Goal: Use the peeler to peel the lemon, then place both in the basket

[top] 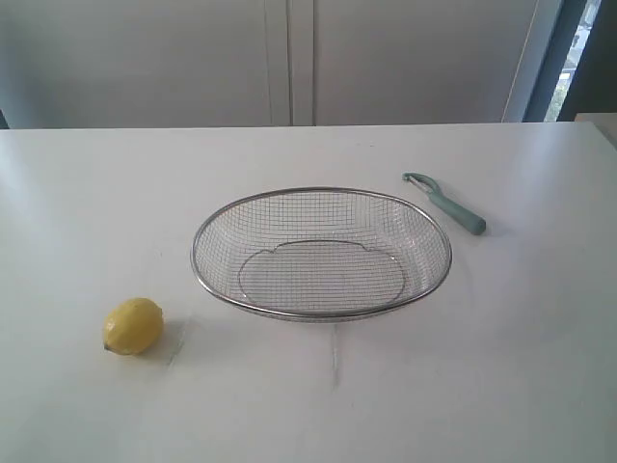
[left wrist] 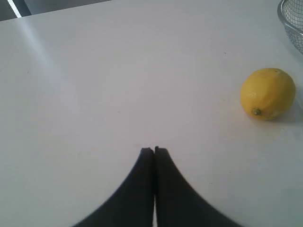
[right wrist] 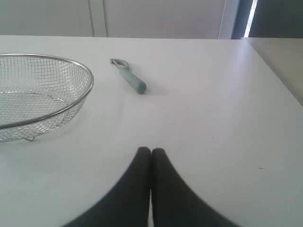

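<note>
Three things on a white tabletop (top: pixel 482 386), each placed here against the wide oval basket of silver wire mesh (top: pixel 321 191) standing upright in the middle. Off the basket's near-left end, well apart from its rim: a small bright-yellow oval lemon (top: pixel 133 326), on its side, long axis slanting, nubbed tip turned to the near left, away from the basket. Just off the basket's far-right rim, not touching: a slim peeler with a pale teal handle and a hooked metal head (top: pixel 448 204), flat on the tabletop, long axis diagonal, head toward the far side, handle butt toward the near right and away from the basket.

Only in the exterior view: all three together. Only in the left wrist view: the left gripper (left wrist: pixel 154 150), two dark fingers pressed together, clamped on nothing, over bare tabletop, with the lemon (left wrist: pixel 267 93) off to one side, small dark nub toward the camera, and a sliver of the basket's mesh (left wrist: pixel 293 23) beyond it. Only in the right wrist view: the right gripper (right wrist: pixel 151 150), fingers pressed together with nothing between, plus the peeler (right wrist: pixel 129 75) beside the basket's rim (right wrist: pixel 90 80), handle butt nearer the gripper, head farther off.
</note>
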You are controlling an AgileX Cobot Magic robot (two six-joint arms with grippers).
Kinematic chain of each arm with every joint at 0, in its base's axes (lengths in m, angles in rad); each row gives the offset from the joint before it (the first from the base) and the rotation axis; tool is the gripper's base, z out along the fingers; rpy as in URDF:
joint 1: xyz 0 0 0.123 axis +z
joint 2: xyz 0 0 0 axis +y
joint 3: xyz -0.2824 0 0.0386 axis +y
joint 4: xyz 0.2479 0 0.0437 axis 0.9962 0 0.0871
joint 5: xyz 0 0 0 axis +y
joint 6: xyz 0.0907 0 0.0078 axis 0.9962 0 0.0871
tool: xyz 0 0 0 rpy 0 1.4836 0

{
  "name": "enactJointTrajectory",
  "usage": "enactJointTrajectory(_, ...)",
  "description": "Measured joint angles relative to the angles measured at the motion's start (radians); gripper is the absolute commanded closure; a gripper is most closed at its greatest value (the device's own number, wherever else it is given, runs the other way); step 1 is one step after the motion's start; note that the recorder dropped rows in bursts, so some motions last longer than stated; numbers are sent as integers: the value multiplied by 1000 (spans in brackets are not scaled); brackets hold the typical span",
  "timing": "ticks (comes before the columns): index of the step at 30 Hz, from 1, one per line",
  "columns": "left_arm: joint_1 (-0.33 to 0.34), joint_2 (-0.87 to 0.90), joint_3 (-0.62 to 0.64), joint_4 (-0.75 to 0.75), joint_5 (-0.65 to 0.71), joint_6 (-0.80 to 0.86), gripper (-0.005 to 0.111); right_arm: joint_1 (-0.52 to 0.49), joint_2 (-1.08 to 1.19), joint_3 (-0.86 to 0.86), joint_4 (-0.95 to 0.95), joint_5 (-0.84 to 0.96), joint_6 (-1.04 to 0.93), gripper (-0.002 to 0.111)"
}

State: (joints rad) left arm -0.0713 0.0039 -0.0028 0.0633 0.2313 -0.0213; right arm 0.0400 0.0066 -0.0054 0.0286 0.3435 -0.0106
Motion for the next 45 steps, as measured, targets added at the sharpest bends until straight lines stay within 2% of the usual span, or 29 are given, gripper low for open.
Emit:
enactJointTrajectory(13,0,0,0,0,0,0,107,0,0,0,0,-19,0,108)
enactJointTrajectory(17,0,0,0,0,0,0,107,0,0,4,0,-294,0,108)
enactJointTrajectory(19,0,0,0,0,0,0,107,0,0,4,2,-359,0,108)
enactJointTrajectory(30,0,0,0,0,0,0,107,0,0,4,22,-471,163,108)
enactJointTrajectory(36,0,0,0,0,0,0,107,0,-1,1,24,-663,288,108)
enactJointTrajectory(40,0,0,0,0,0,0,107,0,77,-171,24,-351,296,108)
enactJointTrajectory(45,0,0,0,0,0,0,107,0,574,-653,24,135,42,108)
